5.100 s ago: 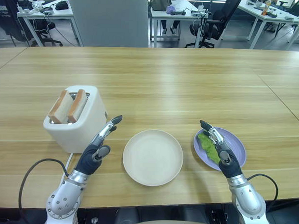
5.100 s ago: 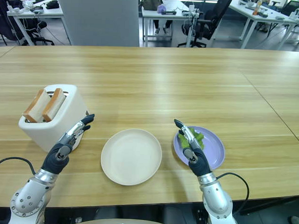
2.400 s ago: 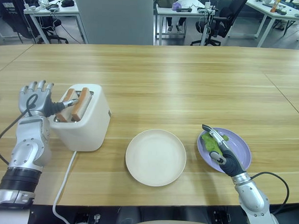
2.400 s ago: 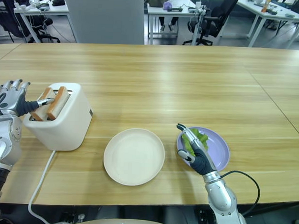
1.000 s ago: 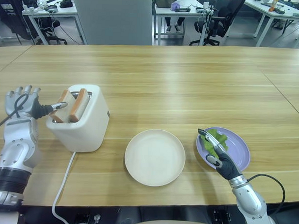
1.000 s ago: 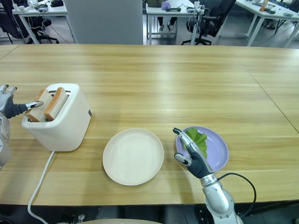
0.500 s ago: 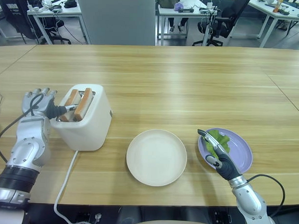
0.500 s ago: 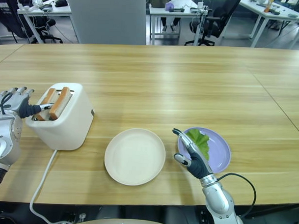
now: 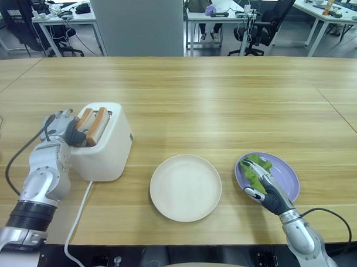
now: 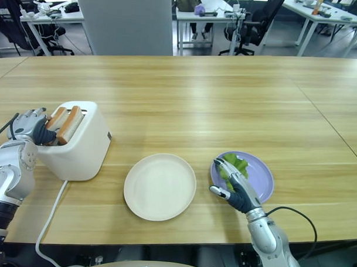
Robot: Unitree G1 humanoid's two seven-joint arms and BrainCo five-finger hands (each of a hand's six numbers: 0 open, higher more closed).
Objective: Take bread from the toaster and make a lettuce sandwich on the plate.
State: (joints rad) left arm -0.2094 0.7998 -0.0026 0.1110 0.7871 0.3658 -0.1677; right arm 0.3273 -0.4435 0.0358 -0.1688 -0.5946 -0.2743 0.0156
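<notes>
While two bread slices (image 9: pixel 94 123) stand in the white toaster (image 9: pixel 110 157) at the table's left, I see my left hand (image 9: pixel 62 128) curled on the outer slice (image 9: pixel 85 120), the cream plate (image 9: pixel 185 189) central, and my right hand (image 9: pixel 264 189) hovering flat-fingered above the lettuce (image 9: pixel 259 160) in the purple plate (image 9: pixel 288 178).

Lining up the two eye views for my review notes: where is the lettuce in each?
Left eye view: lettuce lower right, on the purple plate, partly under the right hand.
Right eye view: lettuce lower right of centre, on that plate.
Shared landmark: the cream plate, just left of the purple one.
</notes>
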